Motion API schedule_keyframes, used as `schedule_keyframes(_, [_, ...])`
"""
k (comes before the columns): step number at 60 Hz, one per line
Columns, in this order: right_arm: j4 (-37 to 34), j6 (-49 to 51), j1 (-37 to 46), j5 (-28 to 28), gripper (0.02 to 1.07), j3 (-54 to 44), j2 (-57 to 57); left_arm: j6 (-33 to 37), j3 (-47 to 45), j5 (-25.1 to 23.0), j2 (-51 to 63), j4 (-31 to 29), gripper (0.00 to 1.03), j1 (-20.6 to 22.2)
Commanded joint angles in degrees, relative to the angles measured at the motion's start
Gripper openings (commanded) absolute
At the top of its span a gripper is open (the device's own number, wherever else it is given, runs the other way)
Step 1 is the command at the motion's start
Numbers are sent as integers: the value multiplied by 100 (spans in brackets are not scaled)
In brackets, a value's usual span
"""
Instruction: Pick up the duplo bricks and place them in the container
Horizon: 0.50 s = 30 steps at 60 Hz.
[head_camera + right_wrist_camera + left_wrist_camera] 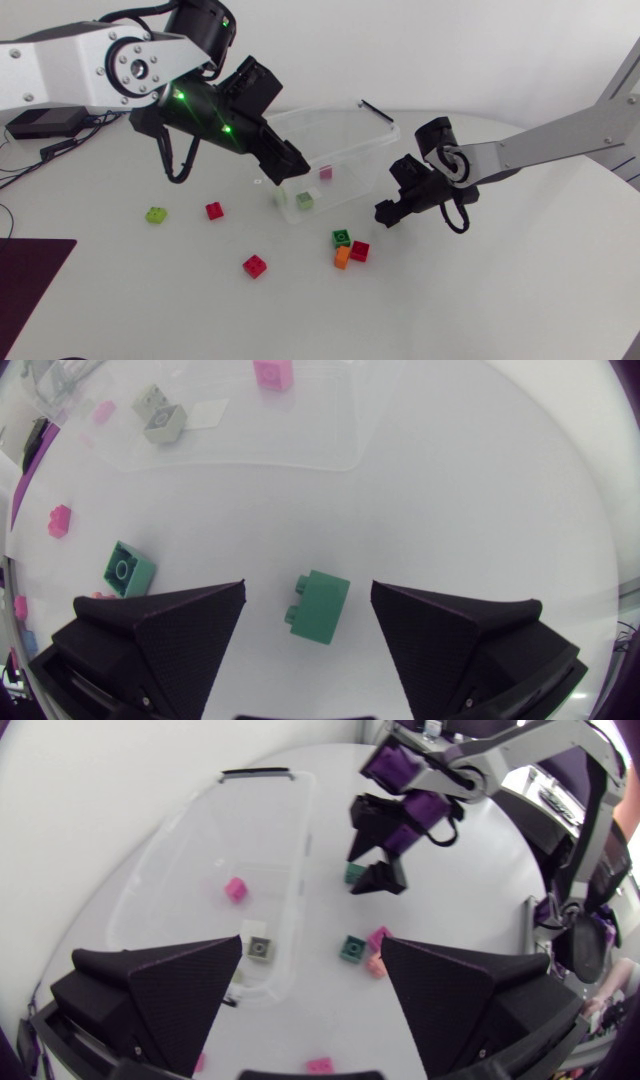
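My left gripper (288, 168) (310, 995) hangs open over the clear container (375, 135) (160, 870), nothing between its fingers. Inside the container lie a pink brick (325, 172) (235, 889) and a light green brick (304, 200) (259, 949). To the container's right my right gripper (388, 212) (306, 588) is down at the table, open. A green brick (318, 606) (354, 872) lies between its fingers, with a gap on each side. The gripper hides this brick in the head view.
A green brick (341, 237), an orange brick (342, 257) and a red brick (359, 250) cluster in front of the container. Further left on the table lie another red brick (254, 266), a third red one (214, 210) and a lime brick (156, 214).
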State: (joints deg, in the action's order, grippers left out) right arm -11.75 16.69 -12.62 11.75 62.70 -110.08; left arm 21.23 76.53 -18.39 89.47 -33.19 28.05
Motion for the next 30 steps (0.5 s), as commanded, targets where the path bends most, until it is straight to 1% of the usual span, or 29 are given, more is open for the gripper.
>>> schedule_keyframes(1, [59, 19, 32, 3, 93, -65, -110, 338, -112, -463, -246, -399, 96, 7])
schedule_keyframes(2, [59, 28, 23, 3, 93, -73, -110, 417, -121, -587, -281, -504, 95, 16])
schedule_keyframes(3, [50, 36, 23, 3, 93, -73, -110, 417, -121, -595, -281, -513, 95, 16])
schedule_keyframes(4, [59, 45, 23, 3, 93, -82, -110, 487, -112, -841, -307, -671, 93, 16])
schedule_keyframes(6, [59, 45, 14, 3, 93, -91, -101, 601, -121, -1026, -307, -847, 92, 34])
schedule_keyframes(8, [67, 45, 14, 3, 93, -91, -92, 795, -156, -1114, -307, -1058, 92, 113])
schedule_keyframes(10, [67, 54, 14, 3, 93, -91, -92, 900, -235, -1114, -316, -1102, 91, 183])
schedule_keyframes(12, [67, 54, 23, 3, 93, -100, -84, 944, -332, -1131, -316, -1102, 86, 253])
schedule_keyframes(14, [76, 54, 23, 3, 93, -109, -84, 1023, -429, -1131, -281, -1102, 80, 332])
schedule_keyframes(15, [85, 63, 32, 3, 93, -117, -84, 1111, -499, -1131, -237, -1128, 74, 368])
schedule_keyframes(16, [85, 63, 32, 3, 93, -126, -84, 1146, -534, -1131, -202, -1128, 72, 376])
schedule_keyframes(17, [94, 71, 32, 3, 93, -144, -84, 1216, -587, -1131, -140, -1119, 66, 411])
schedule_keyframes(19, [111, 80, 41, 3, 93, -161, -84, 1287, -648, -1131, -53, -1119, 60, 420])
schedule_keyframes(22, [120, 98, 41, 3, 93, -196, -75, 1401, -710, -1087, 150, -1111, 58, 438])
schedule_keyframes(25, [120, 107, 58, 3, 93, -214, -66, 1480, -727, -921, 369, -1032, 52, 411])
schedule_keyframes(28, [120, 124, 85, 12, 93, -223, -66, 1445, -815, -710, 457, -698, 46, 394])
schedule_keyframes(30, [120, 124, 93, 12, 93, -240, -57, 1419, -859, -560, 519, -504, 45, 394])
